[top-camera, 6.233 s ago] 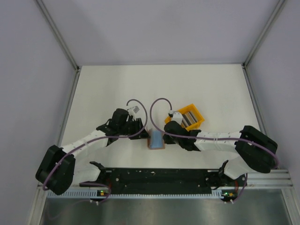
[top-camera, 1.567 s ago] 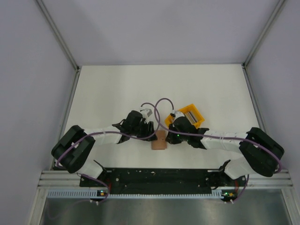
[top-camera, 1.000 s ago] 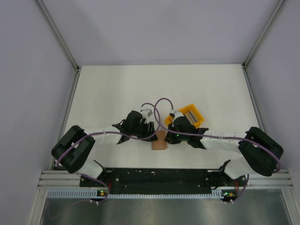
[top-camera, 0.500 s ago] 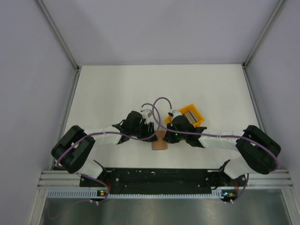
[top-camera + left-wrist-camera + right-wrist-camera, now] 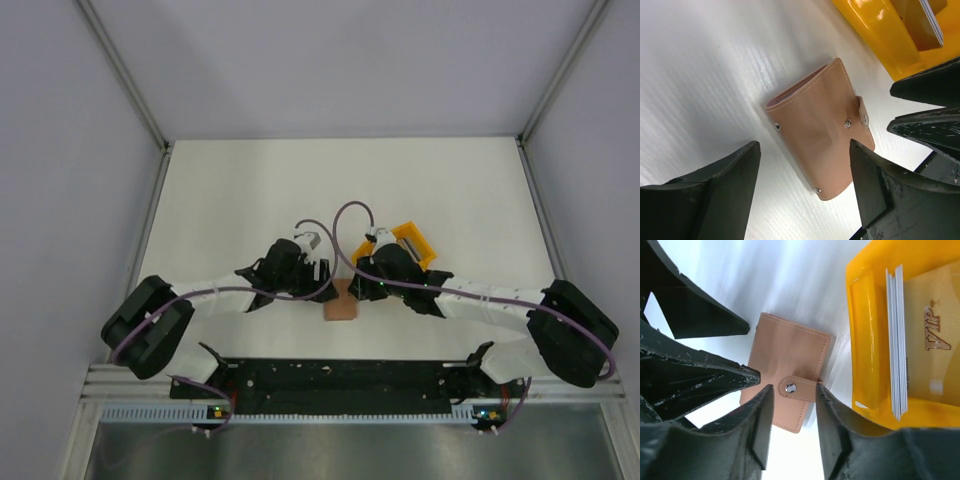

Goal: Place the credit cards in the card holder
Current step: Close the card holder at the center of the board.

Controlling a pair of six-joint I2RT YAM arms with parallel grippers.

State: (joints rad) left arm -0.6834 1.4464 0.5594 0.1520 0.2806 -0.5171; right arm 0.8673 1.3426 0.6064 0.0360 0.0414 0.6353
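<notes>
The tan card holder (image 5: 340, 303) lies folded shut on the white table, its snap strap (image 5: 790, 388) fastened. My left gripper (image 5: 805, 170) hovers over its near end, open and holding nothing; from above it (image 5: 320, 284) sits just left of the holder. My right gripper (image 5: 794, 390) is open too, one finger on each side of the strap without pinching it; from above it (image 5: 359, 289) is at the holder's upper right. A stack of credit cards (image 5: 895, 340) stands on edge in the yellow tray (image 5: 865, 340), right of the holder.
The yellow tray (image 5: 424, 256) sits close behind the right wrist, partly hidden by it. Each wrist view shows the other gripper's black fingers (image 5: 930, 100) (image 5: 700, 377) close by. Grey walls and metal posts ring the table.
Both grippers have opened over the last second and let go of the card holder, which now lies flat and shut. Six seconds ago it lay open with a light blue card showing.
</notes>
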